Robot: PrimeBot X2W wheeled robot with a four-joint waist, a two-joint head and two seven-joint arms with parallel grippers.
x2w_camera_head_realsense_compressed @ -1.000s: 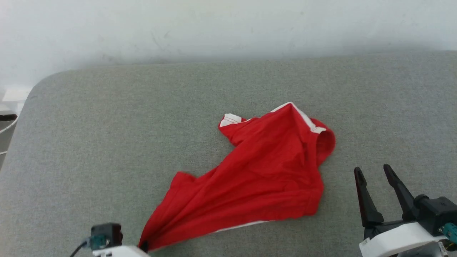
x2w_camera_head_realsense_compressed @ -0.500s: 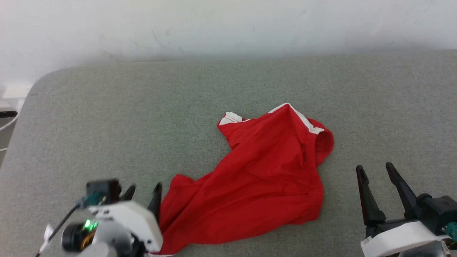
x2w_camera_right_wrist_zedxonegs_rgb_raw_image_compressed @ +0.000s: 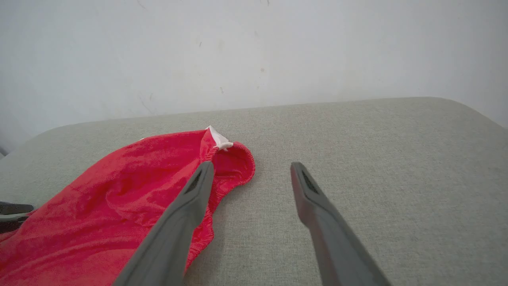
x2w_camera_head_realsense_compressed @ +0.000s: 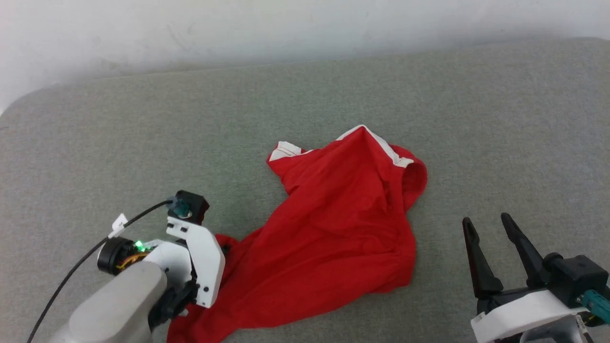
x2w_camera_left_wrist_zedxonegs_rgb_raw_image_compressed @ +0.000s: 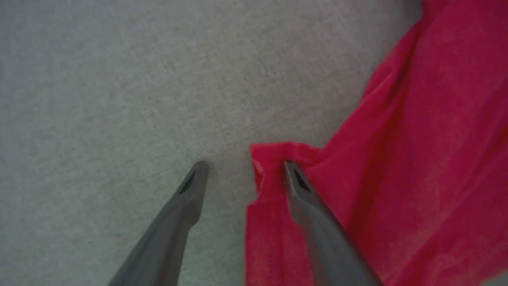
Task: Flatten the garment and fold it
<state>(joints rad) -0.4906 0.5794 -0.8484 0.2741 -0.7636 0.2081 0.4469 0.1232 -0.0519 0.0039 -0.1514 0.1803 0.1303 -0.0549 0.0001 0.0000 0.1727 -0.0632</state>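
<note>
left tool [x2w_camera_left_wrist_zedxonegs_rgb_raw_image_compressed: 245, 169] wide open, gripping nothing: one finger over bare grey worktop [x2w_camera_left_wrist_zedxonegs_rgb_raw_image_compressed: 99, 99], the other over the near-left corner of the garment [x2w_camera_head_realsense_compressed: 333, 228], so the cloth edge runs right between the jaws. right tool [x2w_camera_head_realsense_compressed: 487, 223] open and empty too, parked off the garment's right side, clear of it. left is the nearer arm. the garment lies mid-worktop, long axis slanting near-left to far-right: bright red, thin, rumpled, white trim [x2w_camera_head_realsense_compressed: 284, 151] peeking at the far end. not flat yet, i'd say.
</note>
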